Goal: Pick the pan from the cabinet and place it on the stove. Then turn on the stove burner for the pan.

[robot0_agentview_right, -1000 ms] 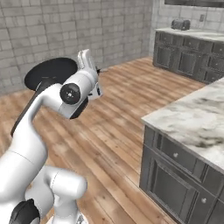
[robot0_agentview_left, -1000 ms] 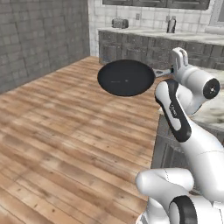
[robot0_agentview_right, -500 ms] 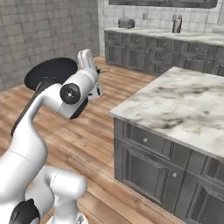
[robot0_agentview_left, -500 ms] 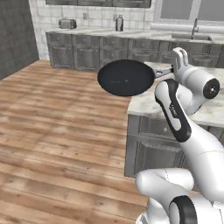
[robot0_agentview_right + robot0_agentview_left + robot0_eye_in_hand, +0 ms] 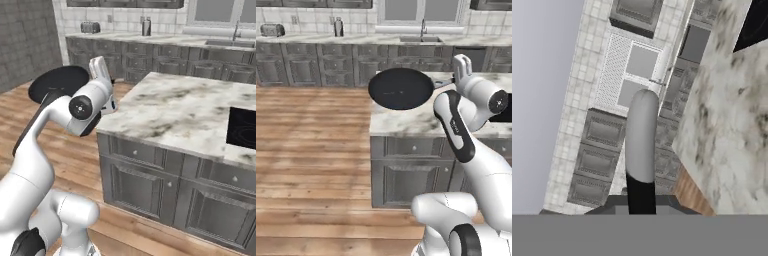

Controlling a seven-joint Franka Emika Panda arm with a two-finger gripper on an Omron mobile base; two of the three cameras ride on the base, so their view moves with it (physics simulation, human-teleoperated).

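Base has swung round since a second ago; marble desk (image 5: 180,112) now fills the front. Jaws clamped on the pan (image 5: 401,89) handle, pan held level in the air over the floor, short of the desk. Stove (image 5: 242,127) farther right; sink (image 5: 423,38) behind.

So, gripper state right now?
Gripper: jaws closed on the handle of the pan, carried in the air.

Marble-topped island counter (image 5: 175,112) stood on the wood-plank floor (image 5: 311,145); the black glass stove (image 5: 242,127) lay set into the island's far right end.
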